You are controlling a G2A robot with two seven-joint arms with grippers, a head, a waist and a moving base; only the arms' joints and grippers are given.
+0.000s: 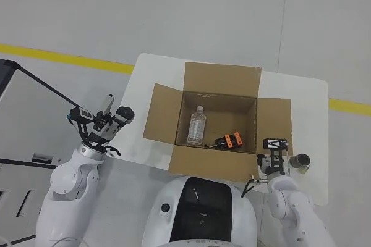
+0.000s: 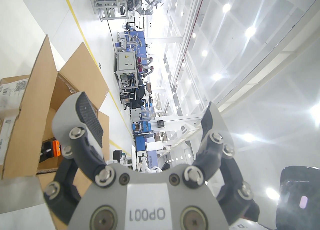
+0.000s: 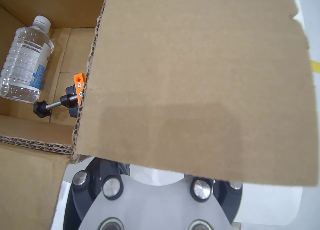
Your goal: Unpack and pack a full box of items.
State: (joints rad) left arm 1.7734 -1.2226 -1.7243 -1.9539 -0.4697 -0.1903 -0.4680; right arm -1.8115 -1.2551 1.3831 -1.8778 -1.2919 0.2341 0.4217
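An open cardboard box [image 1: 219, 102] stands on the white table [image 1: 306, 92] with all its flaps folded out. Inside lie a clear water bottle [image 1: 198, 125] [image 3: 25, 61] and an orange and black clamp [image 1: 230, 141] [image 3: 72, 96] [image 2: 51, 149]. My left gripper [image 1: 116, 110] [image 2: 147, 106] is open and empty, held off the table's left side and tipped up away from the box. My right gripper [image 1: 275, 150] sits at the near edge of the box's right flap [image 3: 195, 71], which covers its tip in the right wrist view.
A small grey cylinder [image 1: 302, 162] lies on the table just right of my right gripper. A large light grey cabinet with black edges is on the floor at the far left. A yellow line [image 1: 62, 57] runs across the floor behind the table.
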